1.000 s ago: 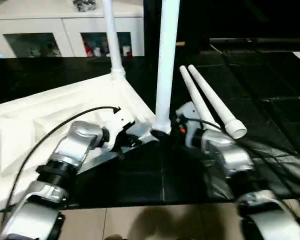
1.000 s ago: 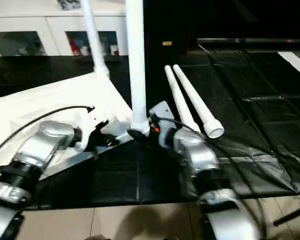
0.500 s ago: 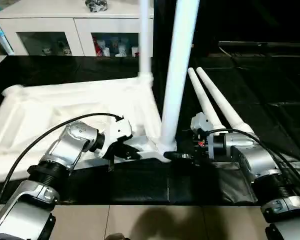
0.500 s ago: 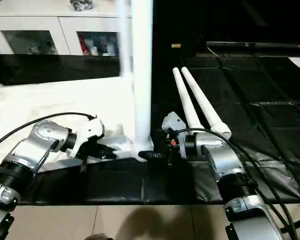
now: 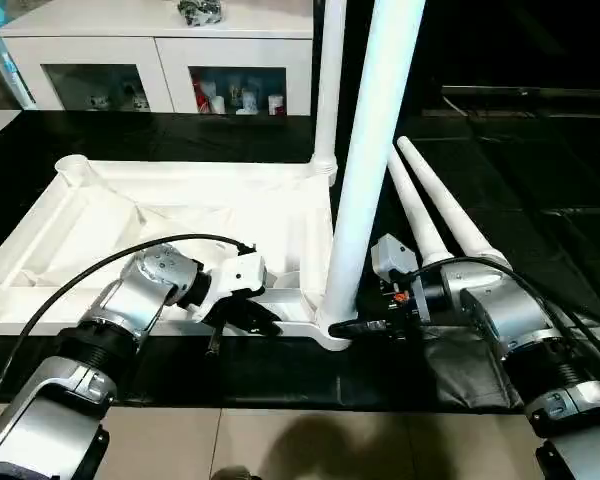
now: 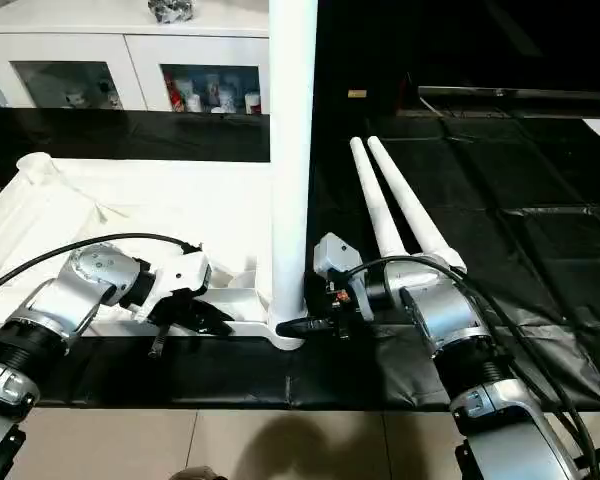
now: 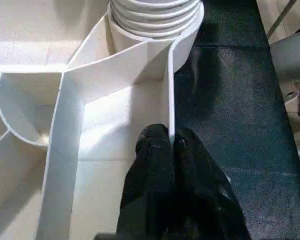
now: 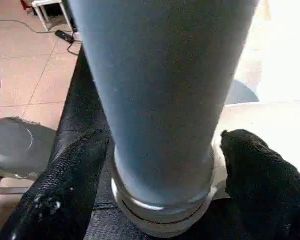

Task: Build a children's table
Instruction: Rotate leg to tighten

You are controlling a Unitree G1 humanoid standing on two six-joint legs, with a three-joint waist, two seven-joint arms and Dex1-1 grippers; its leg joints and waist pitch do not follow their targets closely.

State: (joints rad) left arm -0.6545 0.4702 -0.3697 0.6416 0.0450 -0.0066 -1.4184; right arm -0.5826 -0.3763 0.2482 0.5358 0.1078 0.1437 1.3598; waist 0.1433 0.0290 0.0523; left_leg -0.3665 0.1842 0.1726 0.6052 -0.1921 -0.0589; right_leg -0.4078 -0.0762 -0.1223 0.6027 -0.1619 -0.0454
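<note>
At the centre of the head views, the white tabletop (image 5: 180,215) lies upside down on the black-covered table, ribbed underside up, with one leg (image 5: 375,150) standing upright in its near corner socket and a second upright leg (image 5: 327,90) at the far corner. Two loose legs (image 5: 445,215) lie side by side on the black cover to the right.

The left wrist view shows what the head views cannot: the left gripper (image 7: 171,145) pinches the thin rim wall of the tabletop, its black fingers pressed together on it, just short of the ribbed socket. The right wrist view shows the right gripper (image 8: 162,150) with its fingers (image 8: 70,185) spread wide on either side of the leg's base, not clearly touching it.

Against the earlier frames, the whole picture has shifted, so the tabletop now shows more fully, with its far-left corner socket (image 5: 70,165) in sight. The right forearm still angles up the frame, its gripper pointing towards picture left at the leg's foot. The left forearm reaches in from lower left, wrist bent towards the near rim.
</note>
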